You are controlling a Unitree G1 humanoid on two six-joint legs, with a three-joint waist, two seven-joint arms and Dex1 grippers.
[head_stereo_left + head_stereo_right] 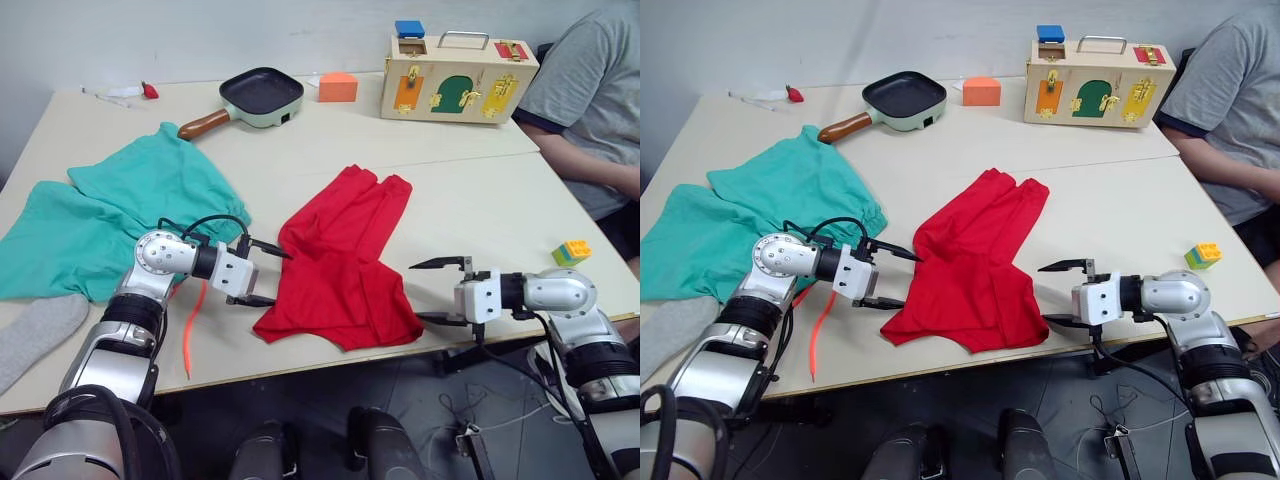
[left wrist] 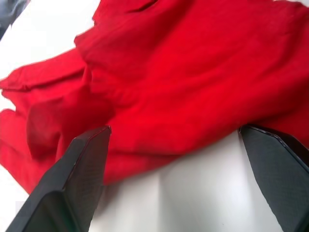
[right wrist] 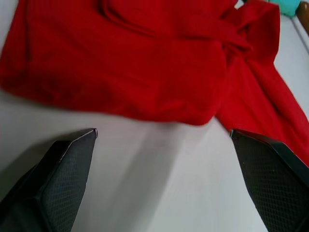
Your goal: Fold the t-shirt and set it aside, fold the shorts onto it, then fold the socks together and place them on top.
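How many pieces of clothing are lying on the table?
3. The red t-shirt lies crumpled near the front edge between both open pincers. The teal shorts spread on the robot's left. One grey sock lies at the front left edge; a second may be hidden.

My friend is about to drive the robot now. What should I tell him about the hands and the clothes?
Left gripper: jaws open, empty, at the near left edge of the bright red cloth t-shirt.
Right gripper: jaws open, empty, at the shirt's near right corner, not touching it.
The t-shirt lies crumpled mid-table, not neatly folded.
The teal-green cloth shorts lie spread out on the left, orange drawstring trailing toward the table edge.
A light grey knit sock lies at the near left edge.
Done: nothing finished.
Left: fold the shirt and set it aside, fold the shorts onto it, then the socks on top.
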